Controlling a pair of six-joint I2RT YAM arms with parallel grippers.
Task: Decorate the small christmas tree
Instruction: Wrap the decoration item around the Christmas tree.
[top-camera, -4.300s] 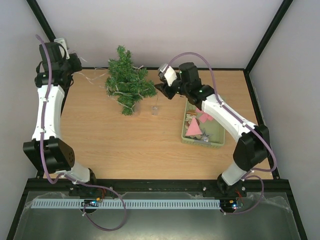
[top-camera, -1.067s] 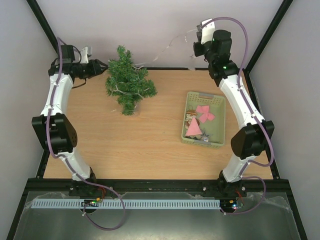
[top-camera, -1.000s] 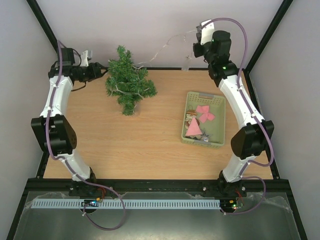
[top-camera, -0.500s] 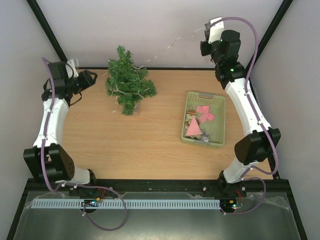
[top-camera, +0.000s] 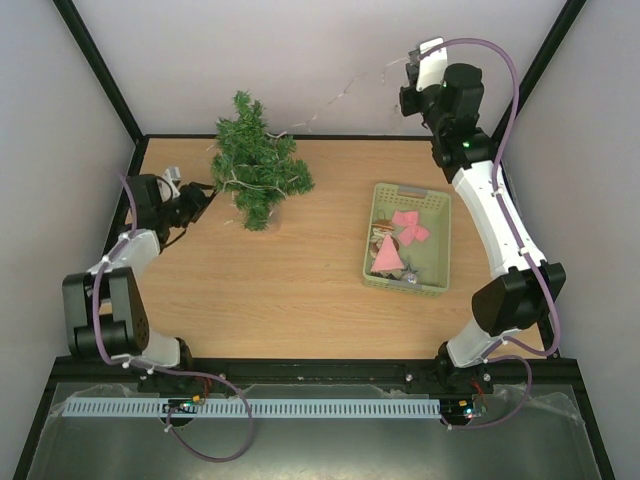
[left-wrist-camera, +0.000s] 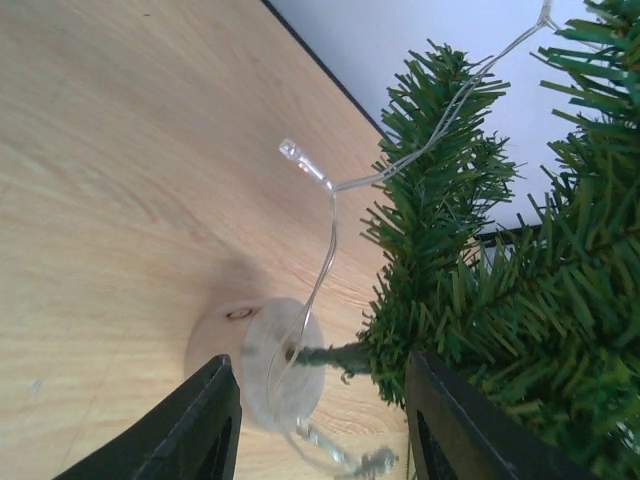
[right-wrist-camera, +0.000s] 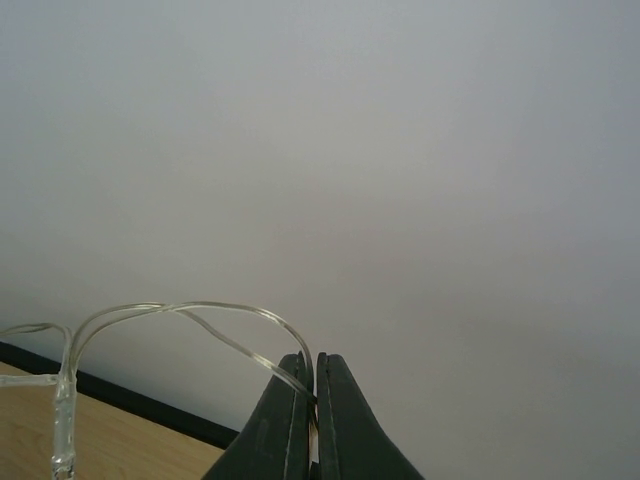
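The small christmas tree (top-camera: 255, 170) stands upright on the table at the back left, with a clear light string (top-camera: 330, 100) wound through its dark green branches. My left gripper (top-camera: 203, 192) is low over the table just left of the tree's foot and is open. In the left wrist view the round pale base (left-wrist-camera: 275, 360) and the thin trunk (left-wrist-camera: 335, 355) lie between the fingers (left-wrist-camera: 205, 420), untouched. My right gripper (top-camera: 403, 80) is raised at the back right, shut on the light string (right-wrist-camera: 200, 312), which runs slack down to the tree.
A pale green basket (top-camera: 445, 240) at the right holds pink ornaments (top-camera: 408, 225) and several small decorations. One bulb (left-wrist-camera: 292, 152) of the string hangs above the wood beside the tree's branches (left-wrist-camera: 500, 300). Black frame posts stand at the back corners.
My left arm has swung from the back left corner down toward the near side, bringing its open gripper to the tree's base. The right gripper has stayed high, still holding the string.
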